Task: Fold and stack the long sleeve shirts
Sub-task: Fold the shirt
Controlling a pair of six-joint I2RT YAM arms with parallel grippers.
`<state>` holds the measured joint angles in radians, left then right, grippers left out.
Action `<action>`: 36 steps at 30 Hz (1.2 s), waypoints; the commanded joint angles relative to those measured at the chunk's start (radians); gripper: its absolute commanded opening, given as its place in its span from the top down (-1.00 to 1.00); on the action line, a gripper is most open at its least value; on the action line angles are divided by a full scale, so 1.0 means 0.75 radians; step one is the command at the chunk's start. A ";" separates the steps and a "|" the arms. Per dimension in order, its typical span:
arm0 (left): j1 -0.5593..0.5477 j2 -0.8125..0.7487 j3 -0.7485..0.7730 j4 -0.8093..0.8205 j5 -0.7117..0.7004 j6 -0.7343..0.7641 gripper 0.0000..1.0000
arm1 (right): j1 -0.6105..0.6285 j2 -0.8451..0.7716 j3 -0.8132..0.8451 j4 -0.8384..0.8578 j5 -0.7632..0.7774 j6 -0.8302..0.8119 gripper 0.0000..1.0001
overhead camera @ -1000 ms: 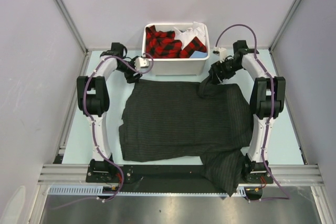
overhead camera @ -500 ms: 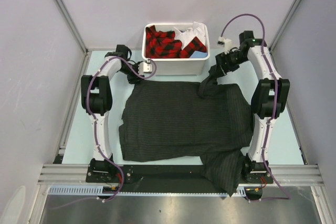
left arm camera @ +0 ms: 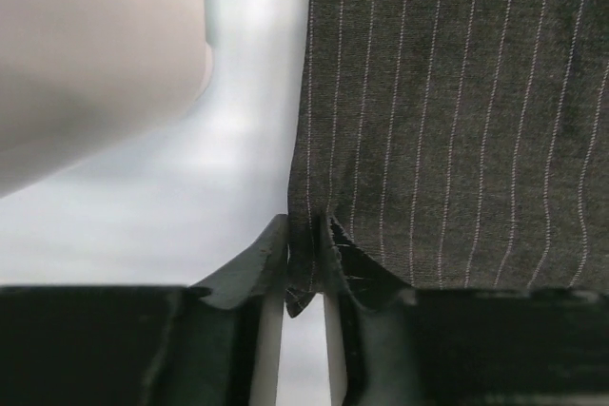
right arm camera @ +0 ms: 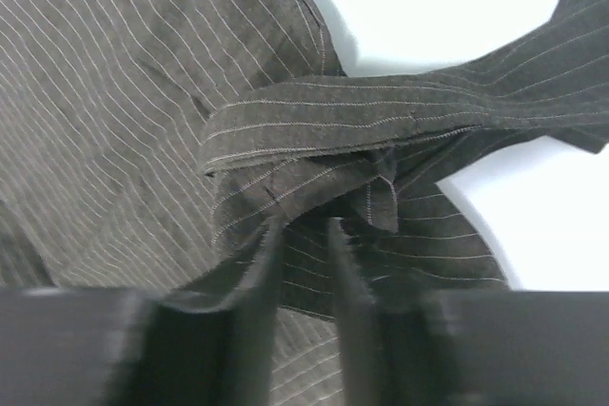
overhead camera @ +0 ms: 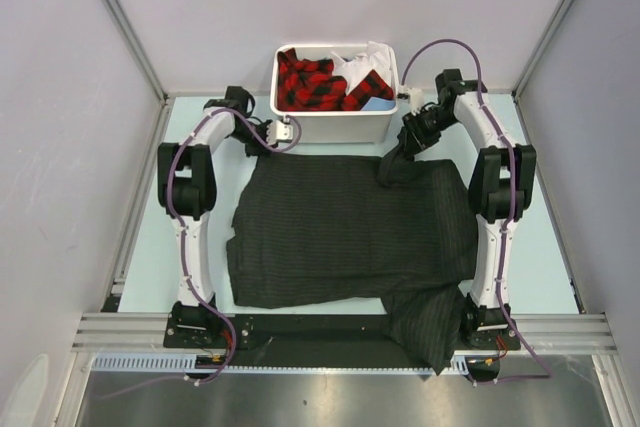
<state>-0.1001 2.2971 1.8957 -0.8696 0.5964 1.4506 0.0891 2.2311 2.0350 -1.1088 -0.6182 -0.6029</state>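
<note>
The long sleeve shirt (overhead camera: 350, 227), dark charcoal with pale pinstripes, lies spread flat across the table. One part of it hangs over the near edge at the right (overhead camera: 425, 332). My left gripper (overhead camera: 262, 143) is at its far left corner. In the left wrist view the left gripper (left arm camera: 304, 235) is shut on that corner of the shirt (left arm camera: 457, 121). My right gripper (overhead camera: 403, 147) is at the far right corner, where the cloth is bunched. In the right wrist view the right gripper (right arm camera: 303, 225) has its jaws narrowed above a folded band of the shirt (right arm camera: 114, 92).
A white bin (overhead camera: 335, 125) stands at the back centre, just behind the shirt and between both grippers. It holds red and black plaid clothes (overhead camera: 315, 82) and something white. Its wall (left arm camera: 95, 45) looms close beside the left gripper. Frame rails border the table.
Both grippers have closed from wide open, the left one onto the shirt's far left corner. The left gripper has shifted right toward the bin and the corner. The right wrist has swung slightly left.
</note>
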 commanded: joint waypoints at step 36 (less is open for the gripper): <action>-0.014 -0.097 0.037 -0.068 0.033 -0.087 1.00 | 0.053 -0.031 0.070 -0.256 -0.041 -0.149 -0.36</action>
<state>-0.1047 2.2818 1.9217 -0.9123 0.5835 1.3849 0.1402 2.2330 2.0441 -1.2209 -0.6434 -0.6647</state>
